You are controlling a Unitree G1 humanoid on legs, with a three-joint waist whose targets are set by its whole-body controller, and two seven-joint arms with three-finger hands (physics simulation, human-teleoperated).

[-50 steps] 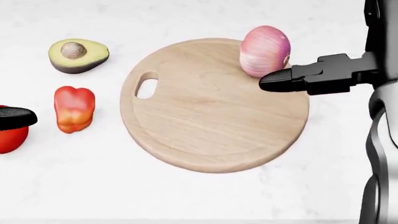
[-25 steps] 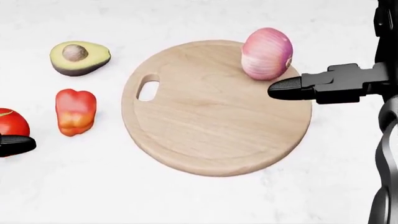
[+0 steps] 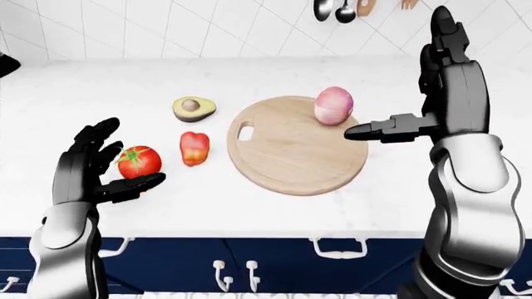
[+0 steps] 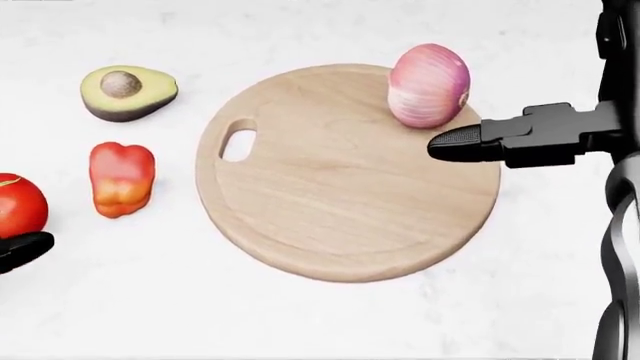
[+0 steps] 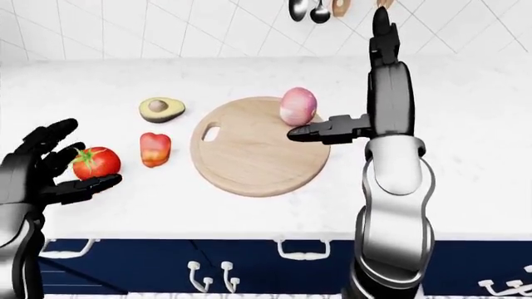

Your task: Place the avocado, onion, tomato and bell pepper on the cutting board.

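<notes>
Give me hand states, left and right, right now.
Left hand: open, fingers spread about the tomato, not closed on it.
Right hand: open, empty, beside the onion.

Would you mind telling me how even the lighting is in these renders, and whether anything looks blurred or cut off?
Head view: flat, bright light; the white counter nearly washes out, with only faint shadows under the cutting board and onion; the tomato is cropped at the left edge. Left-eye view: sharp throughout, no glare; the hanging utensils are cut off at the top.
</notes>
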